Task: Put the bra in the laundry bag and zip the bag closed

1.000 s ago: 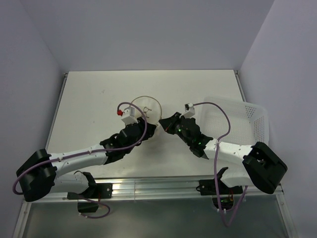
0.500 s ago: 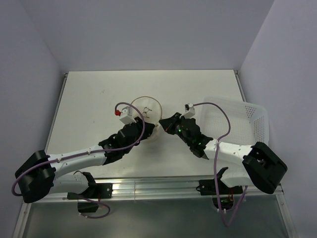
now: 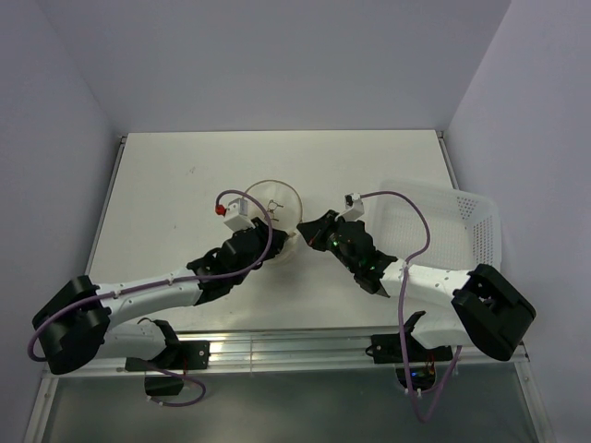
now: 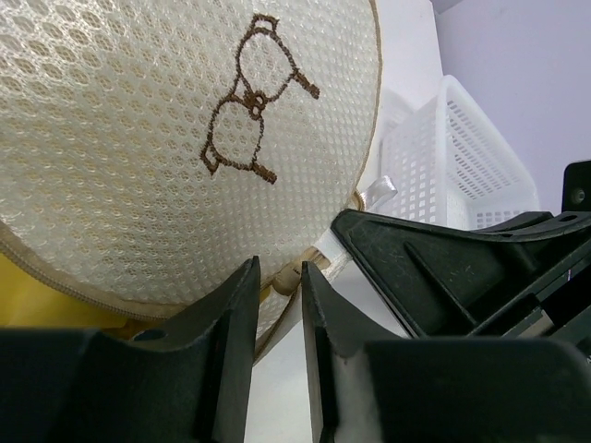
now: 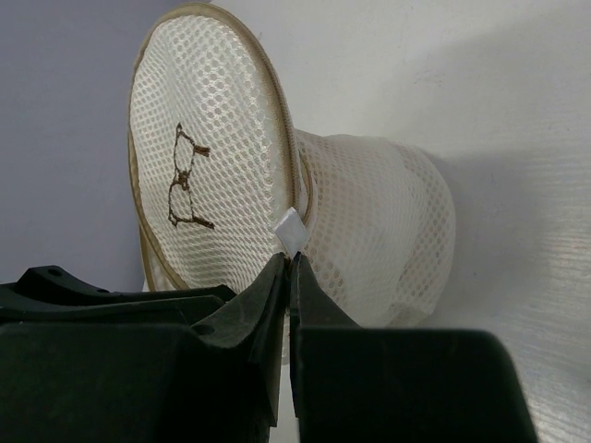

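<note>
Left gripper stood with its jaws narrowly apart and the zipper pull between them. Whether the pads already bore on the pull could not be told from the left wrist view. Right gripper was clenched on the white fabric tab at the rim of the laundry bag, serving as the anchor. The bra lay inside the bag, its yellow fabric showing through the unzipped seam near the left finger.

Probable faults:
1. An unseated pull would likely slip out of the jaws on the first draw along the track.
2. Yellow fabric so close to the teeth could be caught by the slider and jam it.
3. The tab was thin. If it escaped the right jaws, the light bag would probably drag across the table instead of closing.

Left arm reached low and diagonally from its base to the bag's near edge. Right arm reached in from the opposite side, so the two grippers met nearly tip to tip. White basket stood beside the right arm.
</note>
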### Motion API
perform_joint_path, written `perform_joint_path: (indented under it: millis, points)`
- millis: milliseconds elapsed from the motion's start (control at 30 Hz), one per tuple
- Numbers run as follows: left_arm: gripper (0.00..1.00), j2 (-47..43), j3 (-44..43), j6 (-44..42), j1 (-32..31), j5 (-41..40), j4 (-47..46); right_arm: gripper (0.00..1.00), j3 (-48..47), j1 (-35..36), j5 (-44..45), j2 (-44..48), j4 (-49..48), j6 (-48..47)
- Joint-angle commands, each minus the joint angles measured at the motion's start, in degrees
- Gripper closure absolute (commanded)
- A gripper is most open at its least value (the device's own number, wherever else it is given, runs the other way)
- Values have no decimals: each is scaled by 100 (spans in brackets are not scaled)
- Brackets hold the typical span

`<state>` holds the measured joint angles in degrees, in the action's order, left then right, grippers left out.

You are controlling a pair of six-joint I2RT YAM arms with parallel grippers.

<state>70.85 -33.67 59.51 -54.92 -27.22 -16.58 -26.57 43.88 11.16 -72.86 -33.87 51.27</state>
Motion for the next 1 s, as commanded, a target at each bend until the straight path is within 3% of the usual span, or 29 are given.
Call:
perform_joint_path:
  millis: [0, 333, 567, 733, 967]
  points:
    - [70, 34, -140, 35, 42, -11, -285, 100, 55, 24, 141, 97, -340, -99]
    - [64, 157, -184, 44, 60, 147, -434, 100, 82, 33, 132, 97, -357, -90]
    - [80, 122, -245, -71, 60, 200, -452, 100, 64, 33, 80, 26, -410, -64]
    - [99, 113, -307, -150, 60, 305, -390, 100, 3, 33, 123, 53, -331, -90]
    - [100, -211, -254, -255, 69, 437, -250, 100, -173, 24, 317, -17, -164, -248]
